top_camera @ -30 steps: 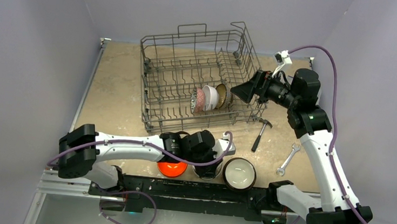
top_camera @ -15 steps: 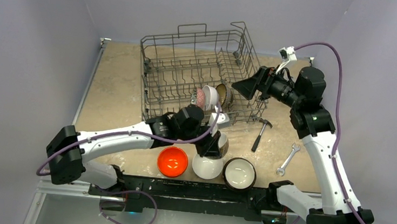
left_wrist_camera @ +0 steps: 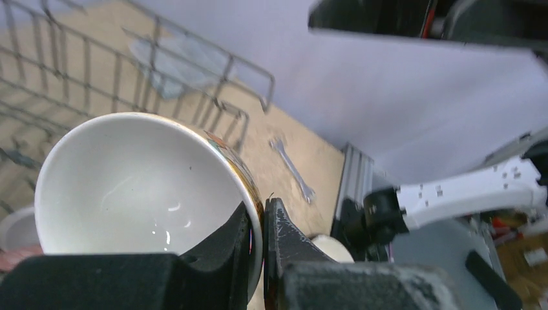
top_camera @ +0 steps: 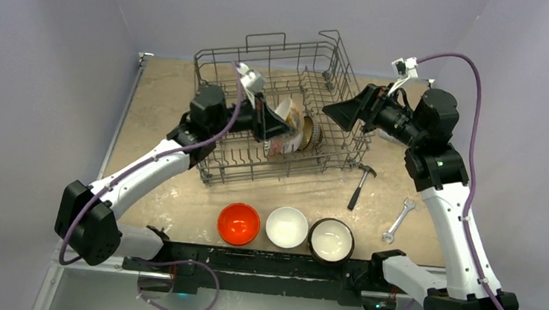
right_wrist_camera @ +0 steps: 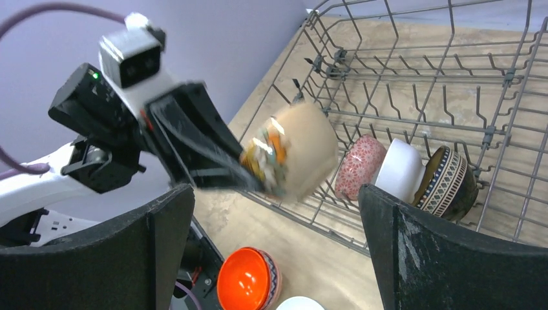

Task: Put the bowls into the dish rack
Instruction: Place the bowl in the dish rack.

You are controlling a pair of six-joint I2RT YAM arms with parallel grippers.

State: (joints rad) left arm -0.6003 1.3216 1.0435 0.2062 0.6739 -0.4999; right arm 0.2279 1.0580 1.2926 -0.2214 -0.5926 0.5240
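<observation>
Over the dish rack point(top_camera: 235, 140), toward its 3 o'clock side, your left end effector point(top_camera: 278, 123) grips the flowered bowl point(top_camera: 290, 114) by the rim. The left wrist view shows one finger inside the white interior and the other against the painted outer wall, the jaws nearly together with only the wall between them. The flowered bowl point(left_wrist_camera: 129, 187) is tipped on its side, its mouth facing back along your left arm and its cream base pointing toward 3 o'clock. It hangs well above the tines.

Just beside it, toward 4 o'clock, three bowls stand on edge in one row of tines: the red-patterned bowl point(right_wrist_camera: 358, 166), the racked white bowl point(right_wrist_camera: 400, 169) and the dark banded bowl point(right_wrist_camera: 449, 184), each touching the next.

Your right end effector point(top_camera: 341, 114) hovers at the rack's 3 o'clock wall, jaws spread wide and holding nothing, aimed at the flowered bowl.

At 6 o'clock on the desk point(top_camera: 155, 114), along its near edge, sit the orange bowl point(top_camera: 239, 223), the loose white bowl point(top_camera: 286, 226) and the cream-lined dark bowl point(top_camera: 331, 240), upright in a line. At 4 o'clock lie a hammer point(top_camera: 359, 185) and a wrench point(top_camera: 399, 219).
</observation>
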